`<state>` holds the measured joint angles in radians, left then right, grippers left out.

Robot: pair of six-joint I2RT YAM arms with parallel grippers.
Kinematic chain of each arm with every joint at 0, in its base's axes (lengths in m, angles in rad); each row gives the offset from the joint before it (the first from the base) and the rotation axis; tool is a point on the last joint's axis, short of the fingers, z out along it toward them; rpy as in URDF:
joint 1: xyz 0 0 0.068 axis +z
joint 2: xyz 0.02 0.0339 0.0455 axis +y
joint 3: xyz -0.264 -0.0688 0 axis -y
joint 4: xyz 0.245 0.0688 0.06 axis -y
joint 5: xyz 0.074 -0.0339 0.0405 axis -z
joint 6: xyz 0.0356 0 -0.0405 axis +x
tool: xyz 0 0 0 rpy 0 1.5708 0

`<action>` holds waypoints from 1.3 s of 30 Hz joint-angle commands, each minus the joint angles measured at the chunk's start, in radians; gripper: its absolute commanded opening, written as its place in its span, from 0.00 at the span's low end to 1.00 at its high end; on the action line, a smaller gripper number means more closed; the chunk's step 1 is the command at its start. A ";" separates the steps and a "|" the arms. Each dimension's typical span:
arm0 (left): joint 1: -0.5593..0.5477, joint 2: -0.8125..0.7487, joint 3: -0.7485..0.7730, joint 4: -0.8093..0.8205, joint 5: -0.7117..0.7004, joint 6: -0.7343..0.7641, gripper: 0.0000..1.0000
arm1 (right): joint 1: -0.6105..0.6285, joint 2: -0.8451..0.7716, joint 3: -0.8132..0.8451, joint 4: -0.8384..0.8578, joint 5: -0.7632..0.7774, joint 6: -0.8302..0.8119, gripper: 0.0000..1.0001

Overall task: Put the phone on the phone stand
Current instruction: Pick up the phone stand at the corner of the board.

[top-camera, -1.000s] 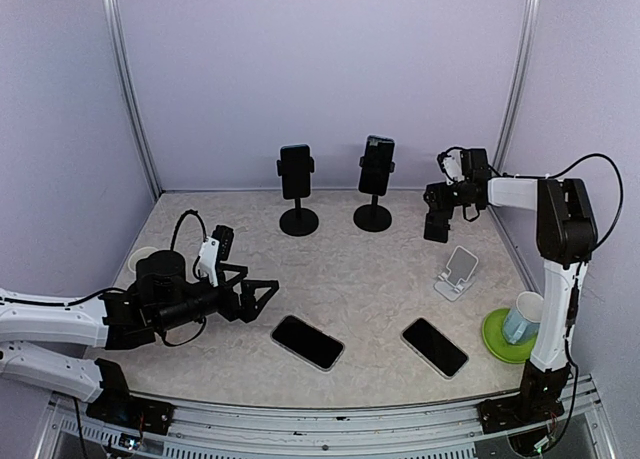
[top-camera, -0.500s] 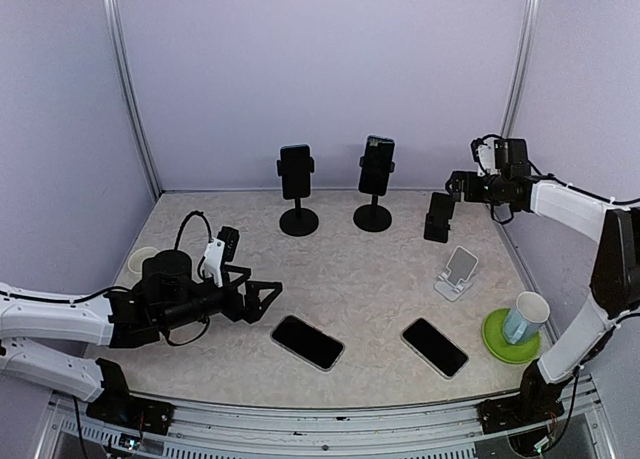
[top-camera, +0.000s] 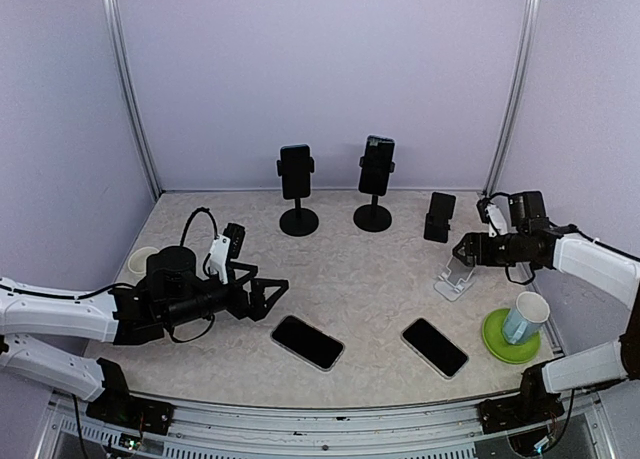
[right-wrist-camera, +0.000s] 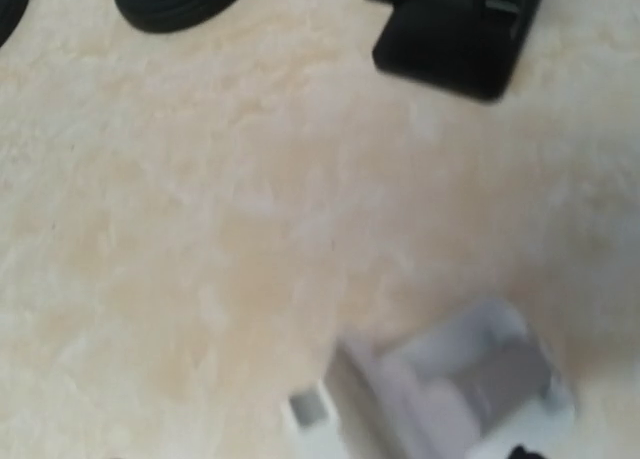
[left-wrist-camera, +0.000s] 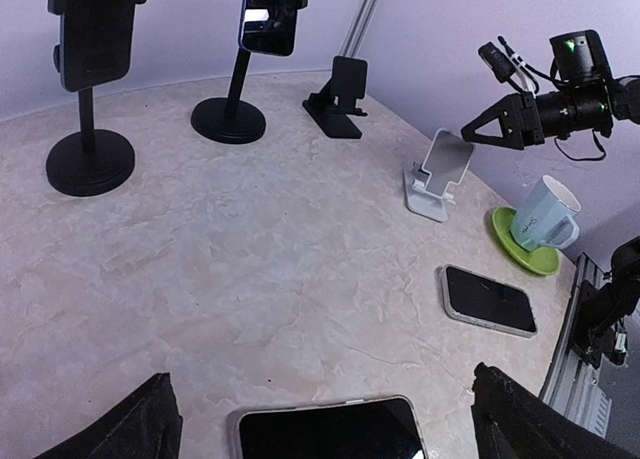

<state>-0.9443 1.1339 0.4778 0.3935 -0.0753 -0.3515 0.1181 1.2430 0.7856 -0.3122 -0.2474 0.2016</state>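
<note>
A black phone (top-camera: 307,341) lies flat on the table, just right of my left gripper (top-camera: 272,299). That gripper is open and empty, and in the left wrist view (left-wrist-camera: 325,419) the phone's top edge (left-wrist-camera: 330,434) lies between its fingers. A second phone (top-camera: 435,347) lies further right. An empty white folding stand (top-camera: 458,272) stands at the right. My right gripper (top-camera: 462,250) hovers just above it, holding nothing I can see. The right wrist view is blurred and shows the white stand (right-wrist-camera: 450,379) below it, with no fingers clearly in view.
An empty black stand (top-camera: 438,216) is at the back right. Two tall black stands (top-camera: 296,179) (top-camera: 376,169) at the back each hold a phone. A pale mug (top-camera: 524,316) sits on a green coaster (top-camera: 498,341) at the right edge. A white cup (top-camera: 141,260) is at the left.
My right arm has swung from the black stand at the back down and forward to the white stand. My left gripper has crept slightly right toward the nearer phone.
</note>
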 commanded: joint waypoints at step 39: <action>-0.014 0.021 0.024 0.034 0.027 -0.009 0.99 | 0.004 -0.010 -0.095 0.113 0.054 0.072 0.23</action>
<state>-0.9508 1.1519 0.4797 0.3965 -0.0593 -0.3553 0.1177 1.2270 0.6979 -0.2432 -0.1638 0.2649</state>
